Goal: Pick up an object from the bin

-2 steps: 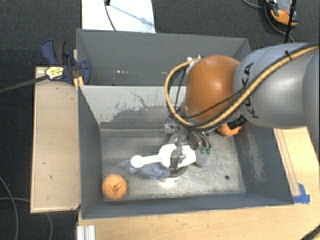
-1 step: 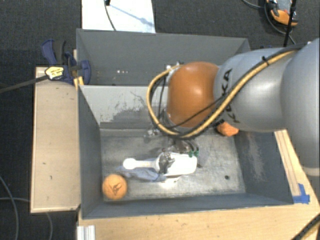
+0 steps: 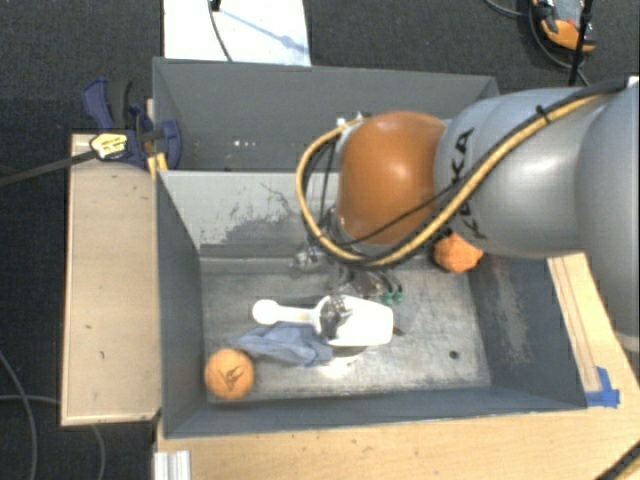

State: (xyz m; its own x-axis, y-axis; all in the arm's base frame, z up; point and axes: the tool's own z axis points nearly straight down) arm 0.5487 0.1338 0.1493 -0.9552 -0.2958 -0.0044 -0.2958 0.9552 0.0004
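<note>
Scoop [image 3: 364,325] (white, long-handled): pincer [image 3: 338,314] seemingly touching its cup.

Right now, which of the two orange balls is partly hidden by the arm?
The right orange ball, against the arm, half covered by it. The left orange ball lies in plain view by the blue cloth.

Lab: KUKA arm [image 3: 545,173] over metal bin [image 3: 300,108]

ball [image 3: 458,256]: far right, half hidden behind the arm [image 3: 530,178]
green bit [image 3: 396,294]: too small to identify, partly under the wrist
scoop [image 3: 365,325]: middle covered by the gripper [image 3: 337,314]
arm: cut off at right edge
</note>
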